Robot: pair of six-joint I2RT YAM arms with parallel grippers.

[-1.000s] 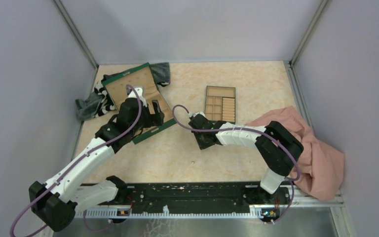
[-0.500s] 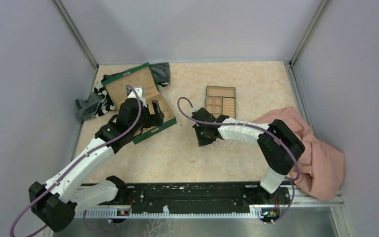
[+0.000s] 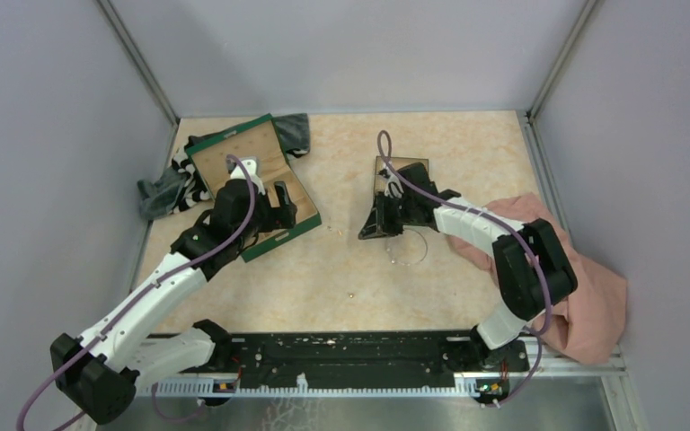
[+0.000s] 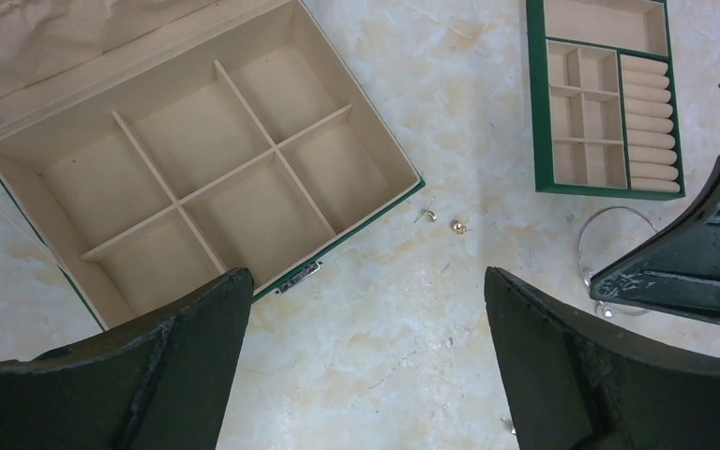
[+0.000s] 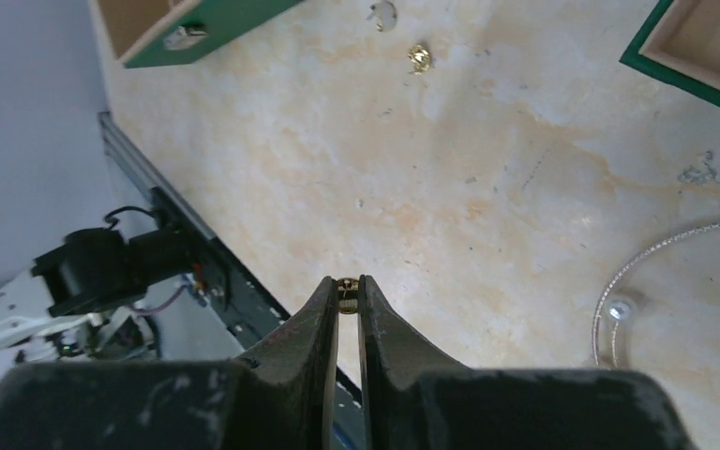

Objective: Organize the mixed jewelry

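Observation:
My right gripper (image 3: 365, 233) is shut on a tiny gold earring (image 5: 347, 289), pinched at its fingertips above the table, just in front of the small compartment tray (image 3: 402, 164). The thin silvery wire hoop (image 3: 410, 249) lies flat on the table beside it; it also shows in the left wrist view (image 4: 609, 217) and the right wrist view (image 5: 661, 247). Two gold specks (image 4: 458, 226) lie between the tray and the open green box (image 3: 234, 144). Another speck (image 3: 350, 293) lies nearer the front. My left gripper (image 4: 366, 319) is open and empty over the green box's front corner.
A pink cloth (image 3: 584, 287) is heaped at the right edge. A dark striped cloth (image 3: 166, 189) lies behind the green box at the left. The black base rail (image 3: 350, 355) runs along the front. Grey walls close in three sides.
My right gripper has swung back and right, from the table's middle toward the small tray, uncovering the wire hoop. My left arm has hardly moved.

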